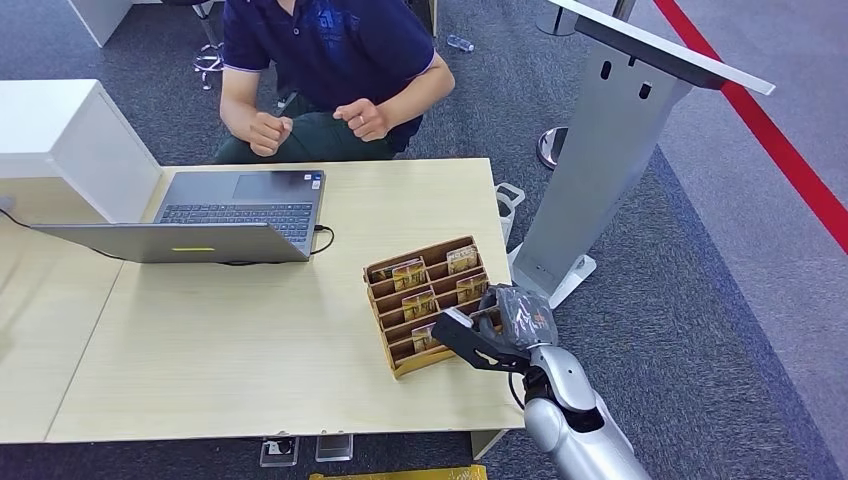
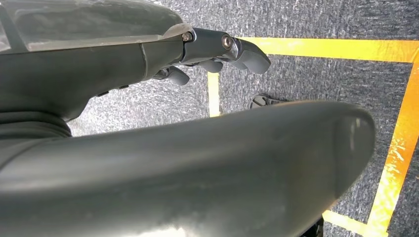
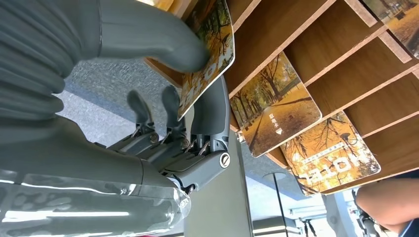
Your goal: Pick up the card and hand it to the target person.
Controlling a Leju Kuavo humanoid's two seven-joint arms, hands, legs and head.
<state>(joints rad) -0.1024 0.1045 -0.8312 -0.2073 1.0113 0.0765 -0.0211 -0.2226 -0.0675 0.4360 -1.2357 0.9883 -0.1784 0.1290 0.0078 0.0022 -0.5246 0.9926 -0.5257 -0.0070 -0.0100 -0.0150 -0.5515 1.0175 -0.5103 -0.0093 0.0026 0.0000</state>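
A light wood table (image 1: 250,350) is seen on grey carpet (image 1: 720,300), with a red stripe (image 1: 780,140) running across the floor at far right and yellow floor tape (image 2: 395,163) picked up in the left wrist view. One open laptop (image 1: 220,215) is set on the table's far left part, its cable (image 1: 325,238) trailing at its right side. One white cabinet (image 1: 60,140) is butted against the table's left end, and one grey stand (image 1: 610,150) is planted on the carpet just beyond the table's right edge. One person (image 1: 330,70) in a dark blue shirt is seated at the far side, both fists held loosely in front of the chest. One tiered wooden rack (image 1: 430,305) is placed near the table's right front corner; five cards are counted in it from the head view, three more clearly in the right wrist view. The front card (image 3: 207,54), autumn-tree print, is pinched between the thumb and a finger of the right hand (image 1: 495,330) at the rack's front-right slot, the other fingers (image 3: 170,106) curled below it; it is partly out of its slot. Two neighbouring cards (image 3: 274,106) are left seated in the slots. The left hand (image 2: 217,54) is hung over the carpet, fingers loosely bent, nothing held.
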